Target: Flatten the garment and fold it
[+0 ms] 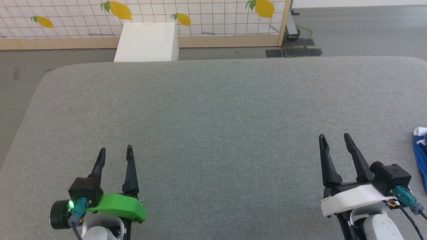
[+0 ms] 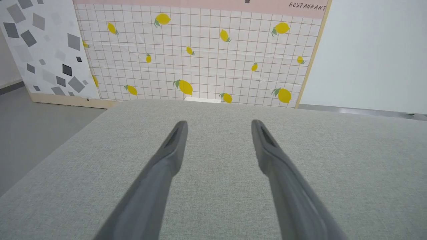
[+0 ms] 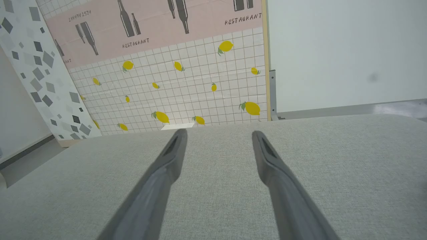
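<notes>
Grey table, left gripper and right gripper apparently hovering, spread

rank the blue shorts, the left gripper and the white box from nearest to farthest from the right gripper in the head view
From the right gripper:
1. blue shorts, close on its right, at the picture's right edge.
2. left gripper, across the table on its left.
3. white box, beyond the table's far edge, to the left.

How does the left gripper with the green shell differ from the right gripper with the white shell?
The left gripper wears a bright green shell; the right gripper a white one. The right one sits near the blue fabric garment; the left sits far from it. Both are open and empty.
</notes>
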Motion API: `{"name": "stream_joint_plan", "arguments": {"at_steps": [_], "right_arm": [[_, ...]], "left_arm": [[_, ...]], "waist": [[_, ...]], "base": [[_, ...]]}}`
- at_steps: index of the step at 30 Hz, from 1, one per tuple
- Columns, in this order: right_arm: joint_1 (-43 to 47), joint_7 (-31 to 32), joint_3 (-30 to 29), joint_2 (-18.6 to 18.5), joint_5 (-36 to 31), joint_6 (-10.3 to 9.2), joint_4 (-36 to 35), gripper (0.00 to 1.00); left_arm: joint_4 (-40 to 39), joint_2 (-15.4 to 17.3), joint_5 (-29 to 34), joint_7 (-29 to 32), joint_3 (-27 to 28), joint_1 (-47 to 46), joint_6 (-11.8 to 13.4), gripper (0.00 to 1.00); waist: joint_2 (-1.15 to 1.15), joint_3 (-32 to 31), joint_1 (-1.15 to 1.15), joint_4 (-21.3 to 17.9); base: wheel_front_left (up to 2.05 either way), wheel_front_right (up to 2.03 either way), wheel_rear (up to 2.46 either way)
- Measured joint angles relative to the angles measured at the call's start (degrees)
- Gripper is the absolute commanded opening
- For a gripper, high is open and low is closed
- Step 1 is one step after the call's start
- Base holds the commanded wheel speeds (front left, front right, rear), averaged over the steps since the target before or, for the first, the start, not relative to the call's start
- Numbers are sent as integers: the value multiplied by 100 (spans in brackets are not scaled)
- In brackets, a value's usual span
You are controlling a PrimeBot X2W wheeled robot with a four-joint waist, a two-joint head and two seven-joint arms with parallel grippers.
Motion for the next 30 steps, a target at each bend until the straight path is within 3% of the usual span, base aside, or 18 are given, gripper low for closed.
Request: {"name": "stream_joint_plan", "arguments": {"at_steps": [6, 7, 30], "right_arm": [[5, 0, 12, 0, 49, 0, 14, 100], [6, 0, 16, 0, 64, 0, 14, 0], [10, 196, 2, 0, -82, 1, -105, 0]], "left_arm": [[113, -41, -7, 0, 5, 1, -46, 100], [132, -46, -5, 0, 4, 1, -47, 0], [11, -60, 108, 212, 9, -8, -46, 0]], "waist": [[0, -36, 0, -40], [0, -40, 0, -41], [0, -67, 0, 19]], "base": [[0, 0, 0], [0, 0, 0], [0, 0, 0]]}}
